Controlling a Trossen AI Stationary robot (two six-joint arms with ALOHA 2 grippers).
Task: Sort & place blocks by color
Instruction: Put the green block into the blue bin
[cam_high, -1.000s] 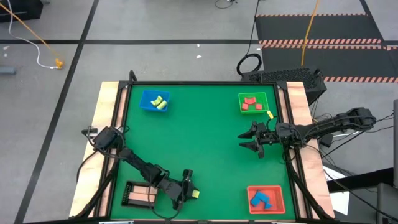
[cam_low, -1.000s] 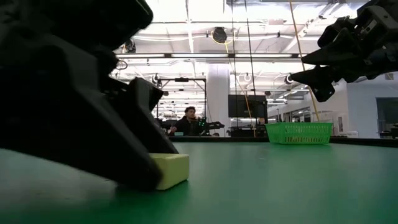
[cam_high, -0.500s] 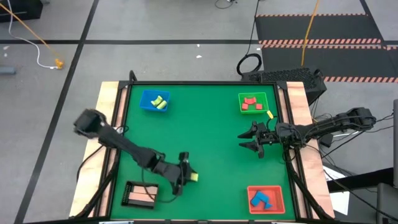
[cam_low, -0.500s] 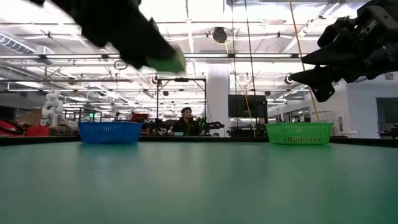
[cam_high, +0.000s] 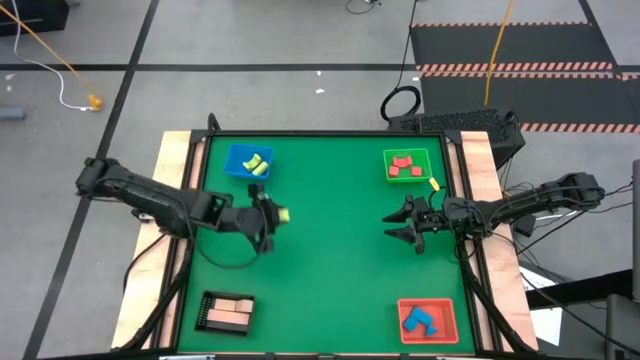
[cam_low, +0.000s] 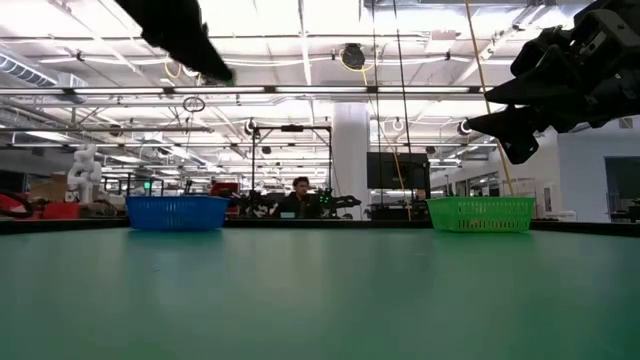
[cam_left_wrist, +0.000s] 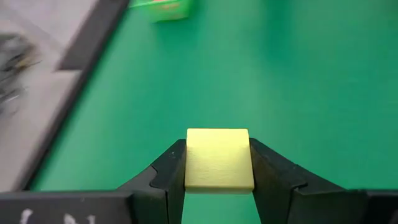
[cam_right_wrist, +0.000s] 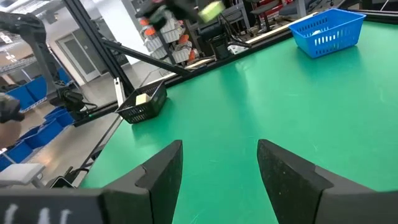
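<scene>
Even, bright overhead lighting throughout; shadows on the desk (cam_high: 340, 270) are soft. Ceiling strip lights (cam_low: 300, 20) are blown out in the low view. Left wrist view is motion-blurred at its edges; the yellow block (cam_left_wrist: 219, 158) stays sharp.

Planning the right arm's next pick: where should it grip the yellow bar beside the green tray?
Nowhere: it is not a block to pick but a yellow tag on the right arm's black cable, at the corner of the green tray.

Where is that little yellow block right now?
The yellow block is clamped in the left gripper, held over the green table on its left side, just below the blue tray in the high view.
</scene>
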